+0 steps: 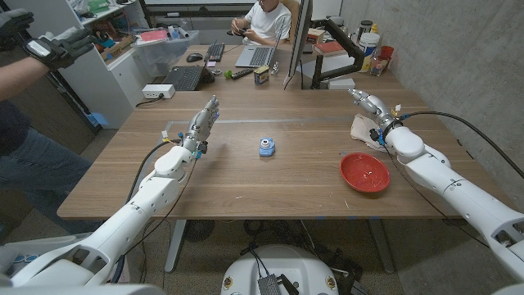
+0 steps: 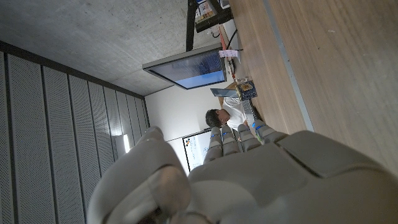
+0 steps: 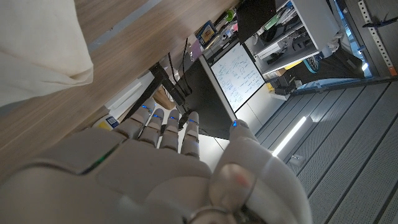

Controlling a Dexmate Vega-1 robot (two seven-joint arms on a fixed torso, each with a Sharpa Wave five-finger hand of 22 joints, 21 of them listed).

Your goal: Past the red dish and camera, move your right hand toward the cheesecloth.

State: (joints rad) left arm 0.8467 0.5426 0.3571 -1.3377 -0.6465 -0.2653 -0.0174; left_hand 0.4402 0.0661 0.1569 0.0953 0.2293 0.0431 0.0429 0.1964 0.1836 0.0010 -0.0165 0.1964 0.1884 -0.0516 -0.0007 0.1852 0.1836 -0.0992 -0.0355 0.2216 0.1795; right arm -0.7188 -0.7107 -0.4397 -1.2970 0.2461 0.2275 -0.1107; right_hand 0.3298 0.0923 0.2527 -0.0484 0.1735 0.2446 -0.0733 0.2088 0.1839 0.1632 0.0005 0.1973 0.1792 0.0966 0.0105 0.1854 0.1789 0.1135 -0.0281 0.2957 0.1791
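We judged the reach nearly done: right hand (image 1: 367,104), fingers extended and holding nothing, hovered beyond the red dish (image 1: 364,172) and blue camera (image 1: 267,147), beside the cheesecloth (image 1: 364,129).

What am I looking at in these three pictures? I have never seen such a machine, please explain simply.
This is a robot with two arms at a wooden table. The wide picture comes from a camera on its head. The other two come from cameras on its wrists, looking along each hand, so they appear turned. On the table lie a small blue camera, a red dish and a pale cheesecloth. The right hand is above the cheesecloth, the left hand is raised, fingers extended. Neither holds anything. A person sits behind at a laptop.
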